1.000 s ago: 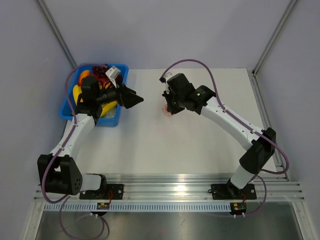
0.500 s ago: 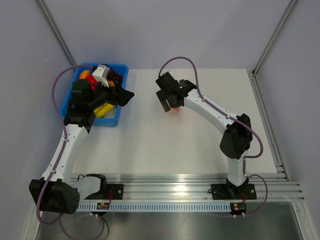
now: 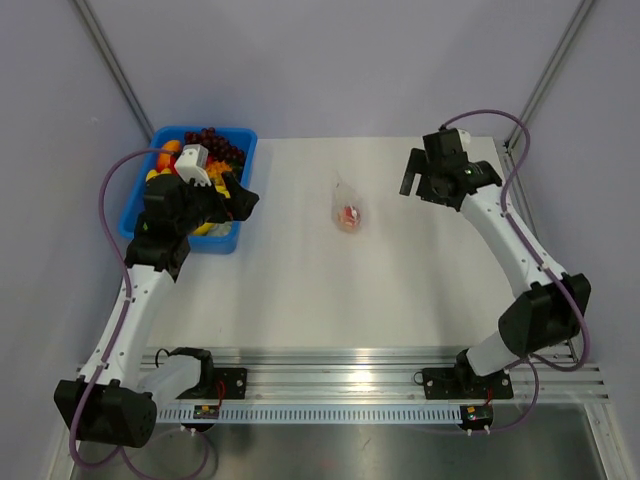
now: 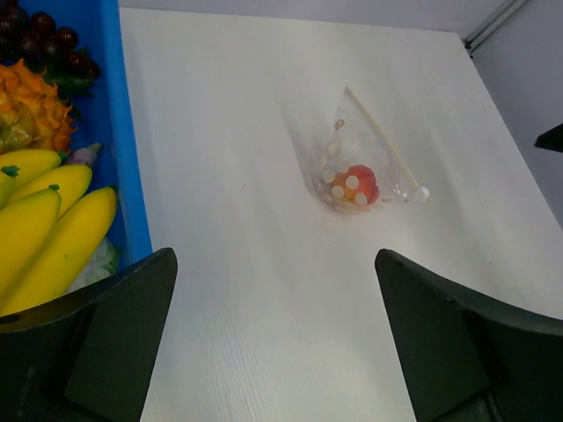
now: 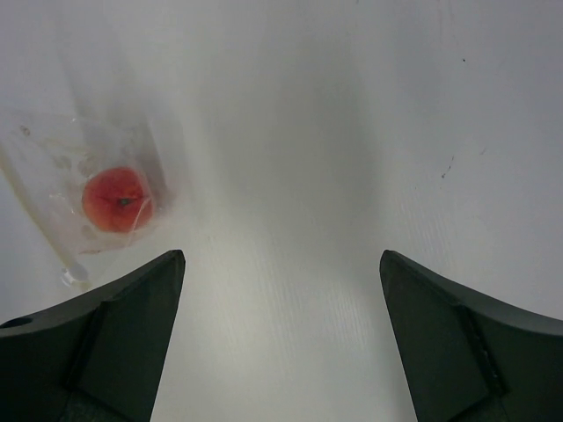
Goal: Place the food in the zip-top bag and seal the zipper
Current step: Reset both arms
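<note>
The zip-top bag point(image 3: 347, 208) lies flat on the white table near the middle, with the orange-red food point(image 3: 348, 216) inside it. The left wrist view shows the bag point(image 4: 352, 141), the food point(image 4: 356, 185) and the zipper point(image 4: 383, 142) as a thin strip along one edge; whether it is pressed shut I cannot tell. My left gripper point(image 3: 243, 200) hovers open by the blue bin, well left of the bag, its jaws point(image 4: 274, 257) empty. My right gripper point(image 3: 411, 176) is open and empty to the right of the bag; from its wrist point(image 5: 282, 257) the bag point(image 5: 62, 167) and food point(image 5: 116, 200) sit at the upper left.
A blue bin point(image 3: 133, 222) stands at the table's back left, holding yellow bananas point(image 4: 53, 230), dark grapes point(image 3: 212, 140) and a spiky orange fruit point(image 4: 32, 111). Grey walls close in the back and sides. A metal rail runs along the near edge.
My right gripper opened, let go of the bag and swung away to the right. My left gripper drew back toward the bin and opened wider. The bag now lies uncovered.
</note>
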